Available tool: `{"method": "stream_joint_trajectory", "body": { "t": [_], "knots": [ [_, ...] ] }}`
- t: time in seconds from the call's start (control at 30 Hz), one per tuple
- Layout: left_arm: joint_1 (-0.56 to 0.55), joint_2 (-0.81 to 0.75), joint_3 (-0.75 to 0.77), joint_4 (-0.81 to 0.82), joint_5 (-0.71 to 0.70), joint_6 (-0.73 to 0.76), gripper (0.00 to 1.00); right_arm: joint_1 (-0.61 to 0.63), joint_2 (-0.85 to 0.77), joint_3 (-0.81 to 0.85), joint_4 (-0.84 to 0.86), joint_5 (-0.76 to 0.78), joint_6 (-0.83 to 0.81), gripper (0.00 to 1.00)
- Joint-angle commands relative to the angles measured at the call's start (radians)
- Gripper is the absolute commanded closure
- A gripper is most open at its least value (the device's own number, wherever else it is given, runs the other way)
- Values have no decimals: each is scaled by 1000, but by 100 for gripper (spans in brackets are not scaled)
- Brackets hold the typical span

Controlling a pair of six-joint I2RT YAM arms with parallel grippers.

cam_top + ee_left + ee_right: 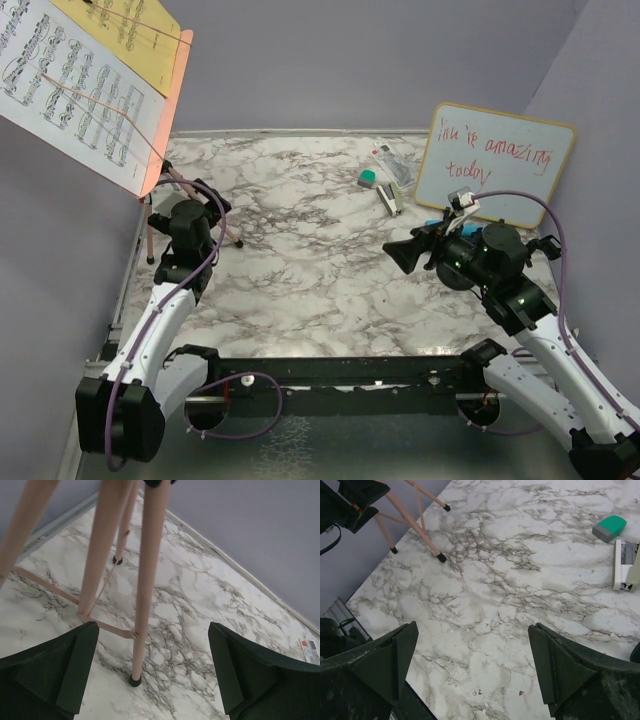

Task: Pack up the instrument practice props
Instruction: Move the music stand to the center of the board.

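Note:
The pink music rack (172, 105) stands at the back left on thin pink tripod legs (190, 195), with printed sheet-music pages (70, 90) resting on it. My left gripper (213, 203) is open, at the tripod. In the left wrist view one leg (145, 605) with a black foot rises just ahead of the gap between the jaws (152, 627), nearer the left finger, and nothing touches it. My right gripper (394, 256) is open over bare marble on the right, holding nothing (472, 626). The tripod legs (420, 530) are far from it. No microphones or mic poles can be made out.
A wood-framed whiteboard (495, 165) with red writing leans at the back right. A green eraser (368, 179) and a small stapler (390, 200) lie to the left of it, also seen in the right wrist view as eraser (609, 528) and stapler (625, 572). Grey walls enclose the marble table (310, 270).

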Motion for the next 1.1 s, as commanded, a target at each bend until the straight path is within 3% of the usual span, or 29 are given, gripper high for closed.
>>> {"method": "stream_joint_trajectory", "body": {
  "t": [0.0, 0.5, 0.73, 0.93, 1.07],
  "knots": [
    [68, 3, 26, -14, -49, 9, 1, -3, -31, -18, 57, -80, -21, 0],
    [91, 264, 164, 143, -235, 106, 8, -3, -70, -32, 49, -40, -34, 1],
    [91, 366, 221, 152, -276, 136, 16, -3, -66, -34, 54, -37, -31, 1],
    [91, 392, 230, 155, -265, 157, 35, -3, -64, -34, 54, -39, -32, 2],
    [89, 373, 210, 145, -190, 162, 62, -3, -61, -36, 54, -33, -34, 2]
  ]
}}
